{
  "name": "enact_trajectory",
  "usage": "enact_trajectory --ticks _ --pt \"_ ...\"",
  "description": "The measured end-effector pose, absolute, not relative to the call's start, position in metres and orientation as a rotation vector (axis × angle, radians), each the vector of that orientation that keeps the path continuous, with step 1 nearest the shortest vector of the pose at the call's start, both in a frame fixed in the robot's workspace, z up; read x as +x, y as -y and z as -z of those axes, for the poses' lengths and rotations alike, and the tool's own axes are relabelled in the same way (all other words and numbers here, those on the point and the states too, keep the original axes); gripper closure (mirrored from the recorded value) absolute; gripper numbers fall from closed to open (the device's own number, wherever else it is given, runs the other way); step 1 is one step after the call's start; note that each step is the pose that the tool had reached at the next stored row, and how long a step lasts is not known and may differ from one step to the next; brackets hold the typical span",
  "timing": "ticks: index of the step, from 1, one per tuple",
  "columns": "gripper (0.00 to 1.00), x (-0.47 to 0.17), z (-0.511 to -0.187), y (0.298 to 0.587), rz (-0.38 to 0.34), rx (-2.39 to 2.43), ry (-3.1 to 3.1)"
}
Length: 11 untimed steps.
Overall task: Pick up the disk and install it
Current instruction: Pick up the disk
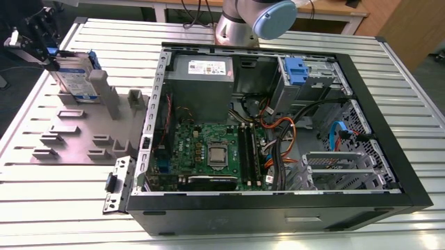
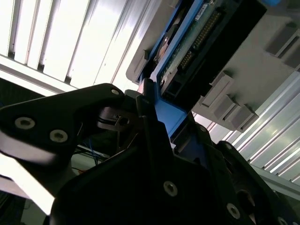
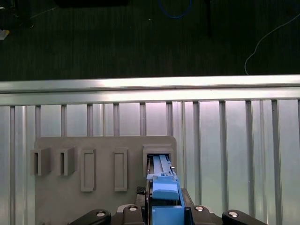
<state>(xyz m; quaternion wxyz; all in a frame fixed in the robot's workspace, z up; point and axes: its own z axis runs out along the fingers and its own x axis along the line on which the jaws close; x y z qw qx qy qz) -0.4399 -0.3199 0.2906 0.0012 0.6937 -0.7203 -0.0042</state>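
I see the ribbed metal bench [image 1: 62,208] carrying everything. The open computer case [image 1: 278,216] lies on its side across the middle of the bench, with its boards and cables facing up. Inside it, a small blue handle [image 1: 295,70] sits on a grey metal cage at the corner nearest the arm's base [image 1: 250,21].

A grey fixture plate [image 1: 76,133] with rows of slots lies flat along the bench edge on the exterior view's left, just beside the case. In the first wrist view, this plate [image 3: 103,201] reaches close to the bench edge, with dark floor beyond it.

The disk [image 1: 73,80] stands upright on its edge in a slot at the plate's corner, well apart from the case. Its label faces the exterior camera. In both wrist views its blue bracket [image 3: 165,194] and its upper edge are close to the lens.

My end effector [image 1: 47,54] is at the top of the disk. It is closed on the blue bracket, with a black finger [image 2: 145,105] lying against the bracket's edge
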Motion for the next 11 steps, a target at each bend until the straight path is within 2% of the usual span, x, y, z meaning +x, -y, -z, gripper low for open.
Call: enact_trajectory --ticks 11 --pt "0.63 -0.4399 -0.2905 0.3199 0.013 2.214 2.226"
